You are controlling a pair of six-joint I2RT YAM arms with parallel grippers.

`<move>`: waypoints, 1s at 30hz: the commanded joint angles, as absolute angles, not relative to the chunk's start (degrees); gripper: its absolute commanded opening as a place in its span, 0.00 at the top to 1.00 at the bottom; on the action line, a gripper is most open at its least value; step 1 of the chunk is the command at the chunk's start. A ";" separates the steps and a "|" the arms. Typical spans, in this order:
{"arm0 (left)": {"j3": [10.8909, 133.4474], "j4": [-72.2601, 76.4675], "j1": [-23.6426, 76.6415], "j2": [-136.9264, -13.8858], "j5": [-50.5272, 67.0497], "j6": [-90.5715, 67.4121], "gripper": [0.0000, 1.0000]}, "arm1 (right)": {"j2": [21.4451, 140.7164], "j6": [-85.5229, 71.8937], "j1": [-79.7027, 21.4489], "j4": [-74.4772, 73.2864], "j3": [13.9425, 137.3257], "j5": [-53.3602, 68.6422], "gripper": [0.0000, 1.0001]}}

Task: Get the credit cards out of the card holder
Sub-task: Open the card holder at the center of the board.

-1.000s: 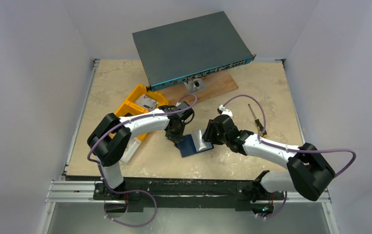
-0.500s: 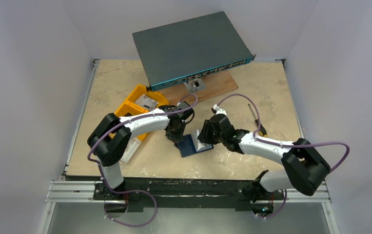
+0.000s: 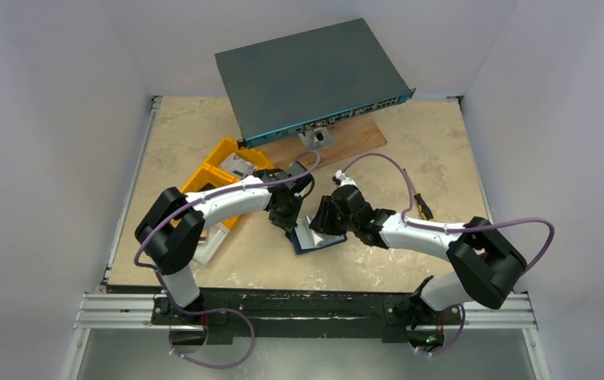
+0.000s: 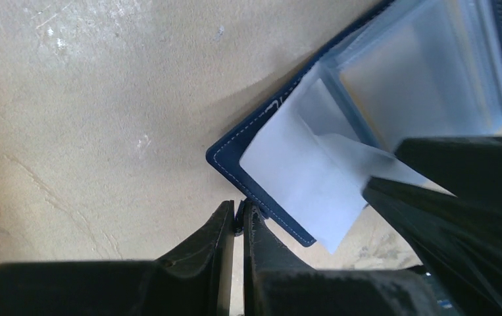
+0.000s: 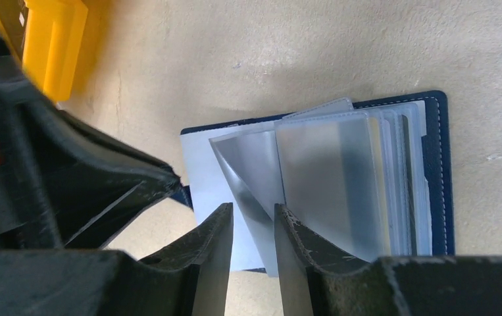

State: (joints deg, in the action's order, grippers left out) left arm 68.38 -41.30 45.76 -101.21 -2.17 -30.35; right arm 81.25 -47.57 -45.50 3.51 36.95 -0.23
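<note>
While the left end effector (image 4: 238, 210) is closed, the right end effector (image 5: 252, 212), narrowly parted, straddles a sleeve (image 5: 245, 174).

The right arm swung in toward the left, so the right gripper (image 3: 317, 228) ended up over the middle of the open card holder (image 3: 326, 241) instead of over its right part. Its jaws pinched in narrower too. That arm's elbow slid inward, and the left arm bent out left a bit.
</note>
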 commanded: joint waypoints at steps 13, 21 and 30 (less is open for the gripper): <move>67.14 -45.34 45.48 -85.00 -2.26 -30.37 0.74 | 85.49 -51.29 -47.36 8.88 42.01 5.71 0.62; 66.27 -45.87 45.49 -81.08 -2.46 -30.63 0.74 | 87.20 -53.14 -48.88 10.29 42.43 7.54 0.57; 65.21 -45.18 45.44 -78.57 0.44 -31.46 0.74 | 93.16 -56.16 -49.04 16.31 41.48 10.75 0.49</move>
State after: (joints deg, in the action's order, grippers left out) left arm 66.04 -45.93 45.76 -80.66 -1.50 -30.46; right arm 91.22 -54.02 -48.75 11.25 40.80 8.16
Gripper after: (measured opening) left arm 0.260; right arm 0.488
